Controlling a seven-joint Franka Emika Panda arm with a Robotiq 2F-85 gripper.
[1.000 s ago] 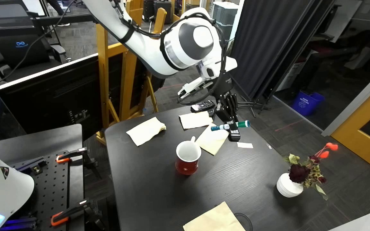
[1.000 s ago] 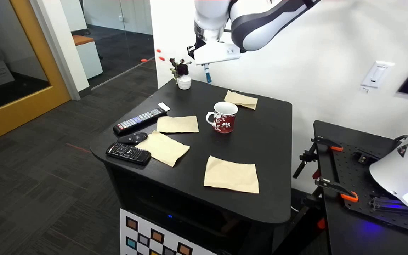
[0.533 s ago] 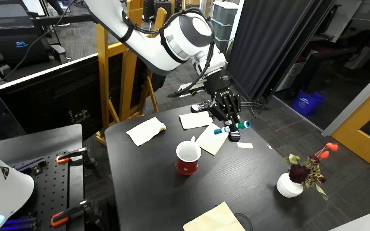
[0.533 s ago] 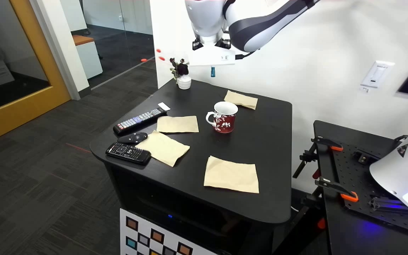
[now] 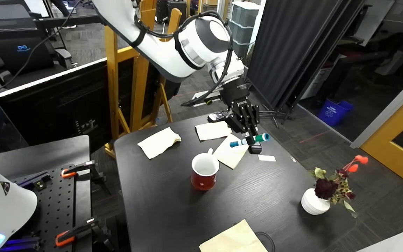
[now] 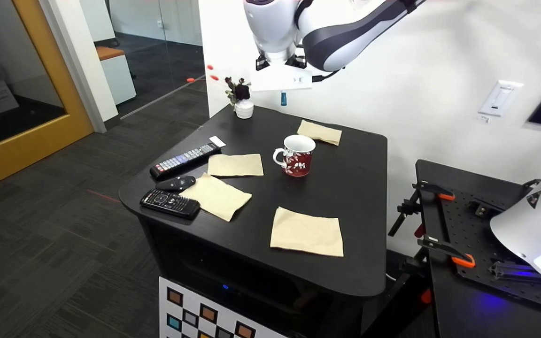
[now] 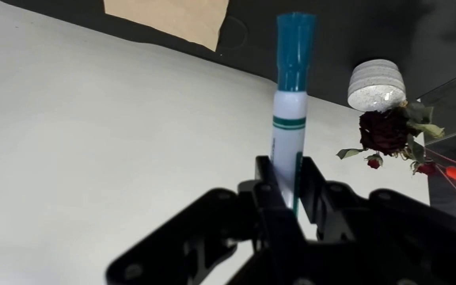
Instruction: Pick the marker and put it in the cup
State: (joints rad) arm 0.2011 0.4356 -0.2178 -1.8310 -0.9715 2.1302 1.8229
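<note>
A: Where is our marker point(image 7: 290, 106) right now?

B: In the air, held by our gripper point(image 7: 286, 168). The wrist view shows the gripper's tips pressed to the white barrel from both sides, with a teal end standing out beyond them.

A: So we can count the picking as done?

B: We'd say yes. In an exterior view the blue end shows against the wall point(image 6: 439, 94), off the surface point(image 6: 350, 197), and we see nothing else bearing it.

A: And the cup point(image 6: 297, 158)?

B: Upright on the surface in both exterior views, its white inside facing up. The marker is apart from it, so the putting-in isn't done yet.

A: What's left for us, then?

B: By our judgement, we carry the marker over to the cup, tip it, since it lies nearer level than upright, and let go once an end is inside the rim. If we leave it crosswise, it may catch there or roll off.

A: Anything farther out to mind?

B: Brown papers point(image 6: 307, 232) lie near the cup, a long remote point(image 6: 186, 160) lies just beyond one of them, and the flower pot point(image 5: 314, 204) stands near a corner, well apart. None of these needs moving, we think, so we'd put ourselves at about halfway.
</note>
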